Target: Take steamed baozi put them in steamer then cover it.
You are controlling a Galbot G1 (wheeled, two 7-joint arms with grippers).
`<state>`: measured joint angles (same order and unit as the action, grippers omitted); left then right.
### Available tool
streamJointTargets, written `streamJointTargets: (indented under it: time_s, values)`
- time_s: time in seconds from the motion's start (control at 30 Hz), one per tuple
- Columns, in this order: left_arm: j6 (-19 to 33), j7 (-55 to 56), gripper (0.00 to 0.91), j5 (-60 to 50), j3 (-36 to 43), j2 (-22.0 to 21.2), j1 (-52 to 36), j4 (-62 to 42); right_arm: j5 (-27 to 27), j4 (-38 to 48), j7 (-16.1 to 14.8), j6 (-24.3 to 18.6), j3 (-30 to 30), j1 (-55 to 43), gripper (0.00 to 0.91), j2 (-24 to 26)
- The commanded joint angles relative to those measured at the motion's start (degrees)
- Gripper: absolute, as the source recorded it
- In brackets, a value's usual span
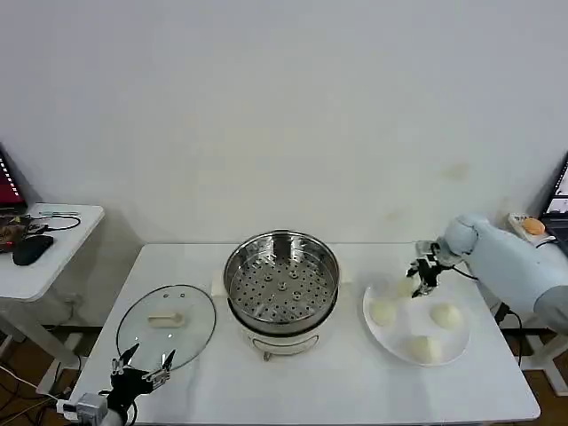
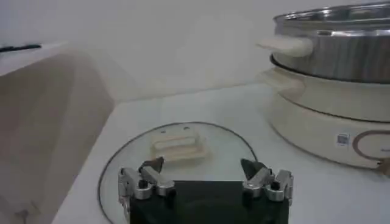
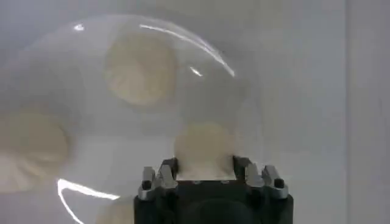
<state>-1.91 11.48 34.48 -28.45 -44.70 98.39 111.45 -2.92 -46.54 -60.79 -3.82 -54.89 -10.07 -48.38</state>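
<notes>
Right gripper (image 3: 206, 173) pinching a bun (image 3: 204, 149) on the plate (image 1: 457, 351).
The pot (image 1: 281, 280) stood open at table centre, plate at its 3 o'clock; the lid (image 1: 166, 321) lay at 9 o'clock, left gripper (image 2: 204, 173) spread over its near rim.

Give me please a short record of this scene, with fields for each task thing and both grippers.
steamer: centre of the table, uncovered, perforated tray bare
cover: flat on the table, left of the steamer
steamed baozi: three free on the white plate, one between the right gripper's fingers
right gripper: over the plate's far edge, closed on that bun
left gripper: open, near the cover's front rim
</notes>
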Motion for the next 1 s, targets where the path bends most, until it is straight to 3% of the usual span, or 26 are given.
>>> streamJointTargets:
  time_s: [0.03, 0.4, 0.73, 1.0]
  values:
    - [0.0, 0.0, 0.907, 0.0, 0.1, 0.0, 0.0, 0.0, -4.6, -7.9, 0.1, -1.3, -5.1, -8.5, 0.615, 2.9]
    - [0.0, -0.1, 0.907, 0.4, 0.7, 0.2, 0.0, 0.5, -7.9, -11.4, 0.6, -6.2, -10.2, -20.4, 0.605, -1.4]
    - [0.1, 0.0, 0.907, 1.5, 0.1, 0.3, 0.9, 1.2, -7.4, -13.2, 2.3, -9.9, -11.9, -24.9, 0.605, -6.6]
    - [0.1, 0.0, 0.907, 1.7, 0.1, 0.2, 1.1, 1.4, -7.8, -12.5, 3.7, -17.0, -12.1, -24.5, 0.605, -10.7]
